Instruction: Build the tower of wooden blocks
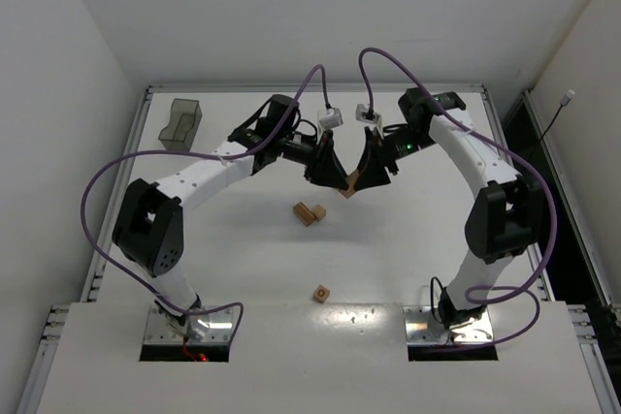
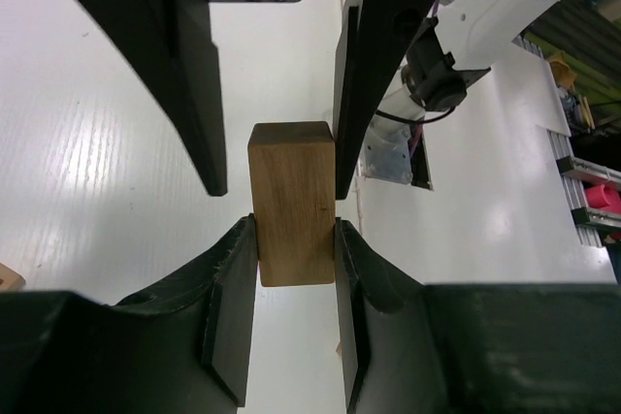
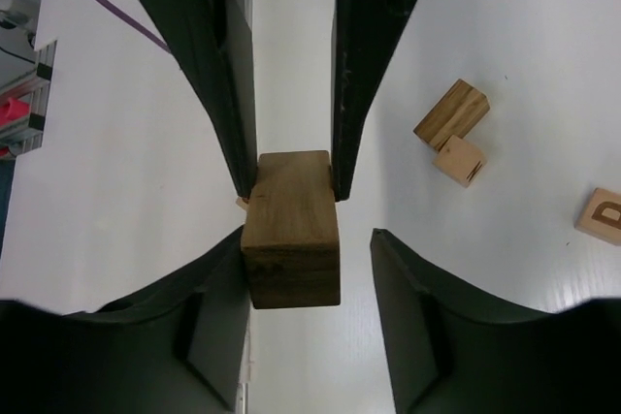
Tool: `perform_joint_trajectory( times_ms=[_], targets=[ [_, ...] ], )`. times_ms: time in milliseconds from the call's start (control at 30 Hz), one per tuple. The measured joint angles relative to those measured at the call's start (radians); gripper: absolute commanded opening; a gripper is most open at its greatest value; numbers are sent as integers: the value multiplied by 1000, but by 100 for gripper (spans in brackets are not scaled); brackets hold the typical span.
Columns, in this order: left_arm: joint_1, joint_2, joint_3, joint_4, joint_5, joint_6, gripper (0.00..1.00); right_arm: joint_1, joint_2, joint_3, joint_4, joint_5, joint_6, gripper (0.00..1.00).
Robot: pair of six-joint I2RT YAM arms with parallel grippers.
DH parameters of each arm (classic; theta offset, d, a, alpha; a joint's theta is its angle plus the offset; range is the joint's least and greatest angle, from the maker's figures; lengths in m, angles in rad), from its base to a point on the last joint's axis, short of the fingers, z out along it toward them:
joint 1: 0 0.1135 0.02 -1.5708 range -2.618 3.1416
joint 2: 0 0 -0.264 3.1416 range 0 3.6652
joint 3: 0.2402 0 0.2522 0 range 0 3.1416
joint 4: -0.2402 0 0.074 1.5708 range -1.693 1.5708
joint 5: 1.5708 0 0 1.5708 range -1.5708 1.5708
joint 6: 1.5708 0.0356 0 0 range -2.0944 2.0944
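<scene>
My left gripper (image 2: pixel 296 230) pinches the wood brick (image 2: pixel 291 191) on both sides, over the middle of the table (image 1: pixel 243 269). My right gripper (image 3: pixel 309 235) straddles its other end, spread: one finger (image 3: pixel 218 288) touching, the other just clear.

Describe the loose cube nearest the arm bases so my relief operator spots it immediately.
On the white table, look just past the near edge, midway between the left arm's base and the right arm's base. A small tan cube sits there. Unlike the two touching blocks farther in, it stands alone, touching nothing.
</scene>
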Motion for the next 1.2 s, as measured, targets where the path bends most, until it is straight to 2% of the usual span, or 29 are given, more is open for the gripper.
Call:
perform_joint_trajectory(
  times_ms=[133,267,300,467,500,633,700,733,833,967,1200],
  targets=[
    [0,14,-1,-15,-2,16,0,0,-15,0,1,-2,5,36],
    [-2,23,-1,-16,11,23,0,0,-25,0,4,5,9,22],
    [-2,23,-1,-16,12,24,0,0,-25,0,3,5,9,15],
    [-2,24,-1,-14,13,24,0,3,-25,0,4,6,9,4],
    [-2,24,-1,-14,13,24,5,4,-26,0,4,8,9,1],
    [-3,24,-1,-15,9,24,33,6,-28,0,10,18,13,0],
    [-3,24,-1,-13,-11,19,39,7,-30,0,27,31,29,0],
    [1,24,-2,-12,-29,12,47,8,-32,0,42,43,43,0],
    [17,21,-21,13,-85,-17,59,8,-48,-4,116,91,104,0],
    [89,1,-50,21,-122,-62,63,10,-73,-24,239,195,214,0],
    [304,-101,-106,33,-225,-119,63,44,-69,-52,476,484,386,0]
  ],
)
